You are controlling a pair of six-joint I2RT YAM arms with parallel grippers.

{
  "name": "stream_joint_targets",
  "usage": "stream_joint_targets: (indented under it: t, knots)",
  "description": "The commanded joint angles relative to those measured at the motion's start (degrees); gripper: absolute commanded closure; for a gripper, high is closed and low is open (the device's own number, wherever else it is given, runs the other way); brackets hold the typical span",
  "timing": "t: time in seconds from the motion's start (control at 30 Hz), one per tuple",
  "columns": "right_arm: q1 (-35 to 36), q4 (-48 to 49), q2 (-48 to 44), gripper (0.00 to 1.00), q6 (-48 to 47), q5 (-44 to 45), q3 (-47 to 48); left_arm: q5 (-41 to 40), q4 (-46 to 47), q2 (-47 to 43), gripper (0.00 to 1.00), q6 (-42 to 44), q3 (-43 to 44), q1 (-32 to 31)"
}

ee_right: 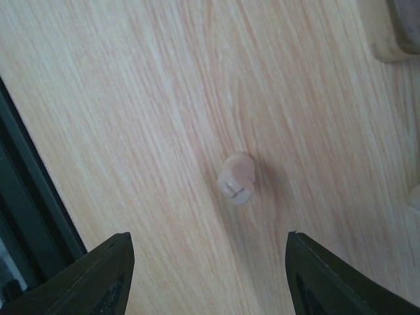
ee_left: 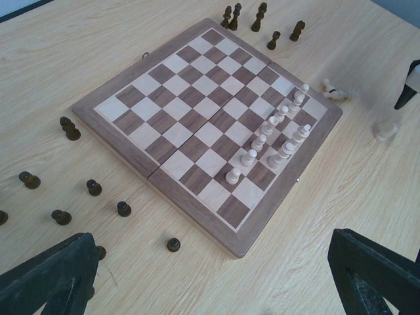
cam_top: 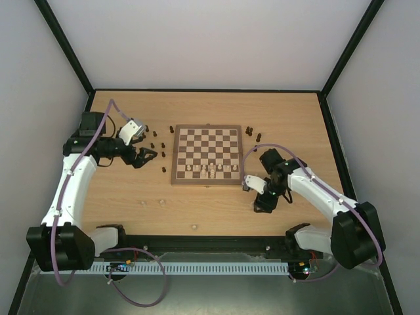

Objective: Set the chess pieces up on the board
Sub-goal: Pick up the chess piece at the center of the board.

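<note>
The bench [cam_top: 295, 125] carries the board [cam_top: 205, 152] mid-width, towards its far edge. The left end effector [cam_top: 146, 156] gapes open beside scattered dark pieces [cam_top: 155, 142]. The right end effector [ee_right: 209, 237], jaws apart, hangs off the board's near right corner. Directly below it, between the jaws and untouched, one pale piece [ee_right: 236, 178] stands upright, unobstructed.

We see a light wood-grain tabletop [cam_top: 210, 108] spread across the enclosure, bordered by a thin black frame [cam_top: 203, 90] along its far edge and sides. Plain white walls [cam_top: 210, 39] rise behind it and to both sides, meeting at slanting black corner posts [cam_top: 65, 46]. Along the near edge runs a white slotted cable duct [cam_top: 216, 268], with a dull grey metal shelf [cam_top: 216, 295] below it.
</note>
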Motion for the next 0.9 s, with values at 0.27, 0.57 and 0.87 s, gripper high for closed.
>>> stream_joint_targets:
  t: [0.27, 0.57, 0.87]
  knots:
    - [2.0, 7.2, 4.9, 0.42, 2.9, 2.0, -0.7, -1.6, -0.7, -1.1, 0.01, -0.8, 0.9, -2.7]
    - [2.9, 7.4, 5.8, 0.46, 3.0, 1.9, -1.1, -2.2, 0.0, -1.2, 0.01, -1.5, 0.4, -3.7]
    - [3.2, 8.3, 6.9, 0.51, 3.0, 2.1, -1.8, -2.4, 1.1, -0.4, 0.01, -2.4, 0.4, -4.4]
